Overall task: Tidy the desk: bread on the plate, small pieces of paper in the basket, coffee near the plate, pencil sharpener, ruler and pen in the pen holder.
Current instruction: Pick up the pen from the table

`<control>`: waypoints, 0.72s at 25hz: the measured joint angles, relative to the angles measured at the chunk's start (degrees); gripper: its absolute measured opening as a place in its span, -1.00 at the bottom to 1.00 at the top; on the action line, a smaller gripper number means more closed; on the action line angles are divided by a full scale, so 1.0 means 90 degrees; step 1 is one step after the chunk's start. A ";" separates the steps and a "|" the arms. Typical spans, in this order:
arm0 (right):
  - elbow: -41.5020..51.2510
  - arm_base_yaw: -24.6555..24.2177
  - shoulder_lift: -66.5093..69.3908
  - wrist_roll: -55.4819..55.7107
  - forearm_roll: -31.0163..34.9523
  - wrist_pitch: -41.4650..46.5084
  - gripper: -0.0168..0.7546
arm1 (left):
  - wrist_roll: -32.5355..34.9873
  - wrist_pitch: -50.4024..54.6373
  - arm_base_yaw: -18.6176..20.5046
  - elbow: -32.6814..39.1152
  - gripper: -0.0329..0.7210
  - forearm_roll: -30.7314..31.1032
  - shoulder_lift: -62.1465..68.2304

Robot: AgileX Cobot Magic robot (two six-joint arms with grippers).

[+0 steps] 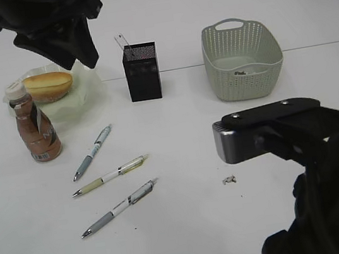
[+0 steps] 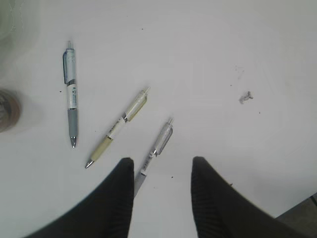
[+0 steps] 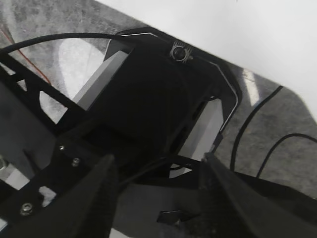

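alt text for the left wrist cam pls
Looking down past an open, empty claw at three pens on a white table: blue pen, yellow pen, grey pen, the last partly hidden behind the left finger. A paper scrap lies to the right.

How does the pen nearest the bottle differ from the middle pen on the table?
The pen nearest the bottle has a blue-grey barrel and grip; the middle pen is pale yellow-green. The first lies steeper in the exterior view, the middle pen flatter. Both lie loose on the table, clips toward the pen holder, not yet stored.
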 joint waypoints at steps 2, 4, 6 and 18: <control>0.0000 0.0000 0.0000 0.0011 0.0296 0.0000 0.04 | 0.0108 -0.0023 0.0000 0.0000 -0.14 0.0050 0.0091; 0.0000 0.0000 0.0000 0.0023 0.0564 0.0000 0.04 | 0.0240 -0.0023 0.0000 0.0000 -0.14 0.0167 0.0189; 0.0000 0.0000 0.0000 0.0036 0.0837 0.0000 0.04 | 0.0366 -0.0023 0.0000 0.0000 -0.14 0.0297 0.0288; -0.0048 0.0000 0.0000 0.0060 0.1673 0.0000 0.04 | 0.0801 -0.0090 0.0000 0.0000 -0.14 0.0436 0.0876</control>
